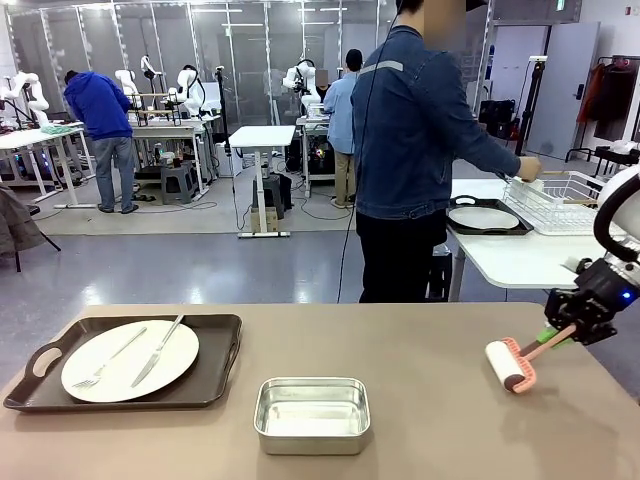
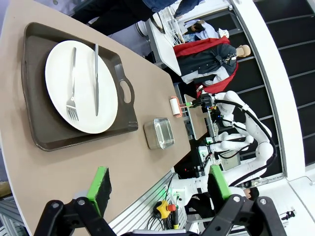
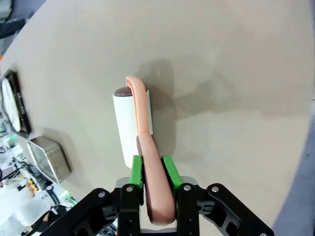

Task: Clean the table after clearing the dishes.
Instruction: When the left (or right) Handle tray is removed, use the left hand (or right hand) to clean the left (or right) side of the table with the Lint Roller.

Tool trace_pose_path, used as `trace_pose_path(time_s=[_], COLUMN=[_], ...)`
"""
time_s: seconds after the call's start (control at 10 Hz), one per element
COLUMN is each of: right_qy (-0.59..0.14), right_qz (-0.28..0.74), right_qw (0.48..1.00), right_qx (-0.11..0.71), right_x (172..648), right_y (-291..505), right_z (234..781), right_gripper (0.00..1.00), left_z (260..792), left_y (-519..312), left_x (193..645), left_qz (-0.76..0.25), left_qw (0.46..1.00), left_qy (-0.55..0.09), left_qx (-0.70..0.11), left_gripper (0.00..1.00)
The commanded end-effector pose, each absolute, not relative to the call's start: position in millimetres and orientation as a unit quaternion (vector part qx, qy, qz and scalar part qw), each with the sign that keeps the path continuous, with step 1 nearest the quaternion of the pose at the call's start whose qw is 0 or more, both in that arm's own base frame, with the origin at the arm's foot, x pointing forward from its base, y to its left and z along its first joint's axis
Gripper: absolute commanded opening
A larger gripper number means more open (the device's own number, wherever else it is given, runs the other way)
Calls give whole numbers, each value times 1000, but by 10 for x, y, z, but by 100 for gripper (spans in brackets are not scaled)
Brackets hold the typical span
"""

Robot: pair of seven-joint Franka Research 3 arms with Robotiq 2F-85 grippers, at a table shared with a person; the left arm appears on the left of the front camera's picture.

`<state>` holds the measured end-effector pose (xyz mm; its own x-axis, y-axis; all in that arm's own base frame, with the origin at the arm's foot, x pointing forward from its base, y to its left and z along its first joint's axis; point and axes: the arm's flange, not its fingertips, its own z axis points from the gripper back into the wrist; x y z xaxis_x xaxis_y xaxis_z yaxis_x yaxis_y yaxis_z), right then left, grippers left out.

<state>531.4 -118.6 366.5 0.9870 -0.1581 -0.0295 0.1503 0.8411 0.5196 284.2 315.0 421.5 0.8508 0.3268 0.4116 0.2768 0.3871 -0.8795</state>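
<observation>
Right hand (image 3: 152, 169) is clamped tight on the pink handle of a lint roller (image 3: 129, 123), whose white roll sits just ahead of the fingertips at the desk (image 3: 236, 59) surface. Left hand (image 2: 160, 184) stands fully spread and grips nothing. The tray (image 2: 29, 88) bearing plate (image 2: 81, 88), fork (image 2: 72, 83) and knife (image 2: 96, 78) lies on the desk ahead of its fingers.

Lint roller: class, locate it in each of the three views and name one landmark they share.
Front view: lint roller lower right, held by the right gripper.
Left wrist view: small, near centre, just above the steel pan.
Right wrist view: centre, handle between the jaws.
Shared landmark: the steel pan, front view's bottom centre.
</observation>
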Motion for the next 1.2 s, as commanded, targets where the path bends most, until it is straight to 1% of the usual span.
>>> trace_pose_path(time_s=[0.0, 0.2, 0.3, 0.4, 0.8, 1.1], right_qy=[13, 5, -8, -24, -62, -76], right_qz=[-85, -83, -76, -61, -7, 9], right_qw=[987, 992, 993, 992, 996, 994], right_qx=[134, 96, 91, 105, 69, 76], right_x=[5128, 5119, 5123, 5110, 4991, 4849], right_y=[-1363, -1386, -1370, -1331, -1148, -1042], right_z=[3357, 3545, 3716, 3914, 4767, 5106], right_gripper=[22, 22, 22, 22, 22, 22], left_z=[4220, 4220, 4220, 4220, 4220, 4220], left_y=[3162, 3162, 3162, 3162, 3162, 3162], left_x=[2804, 2804, 2804, 2804, 2804, 2804], left_qz=[12, 12, 12, 12, 12, 12], left_qw=[785, 785, 785, 785, 785, 785], left_qy=[-278, -278, -278, -278, -278, -278], left_qx=[-554, -554, -554, -554, -554, -554], left_gripper=[100, 100, 100, 100, 100, 100])
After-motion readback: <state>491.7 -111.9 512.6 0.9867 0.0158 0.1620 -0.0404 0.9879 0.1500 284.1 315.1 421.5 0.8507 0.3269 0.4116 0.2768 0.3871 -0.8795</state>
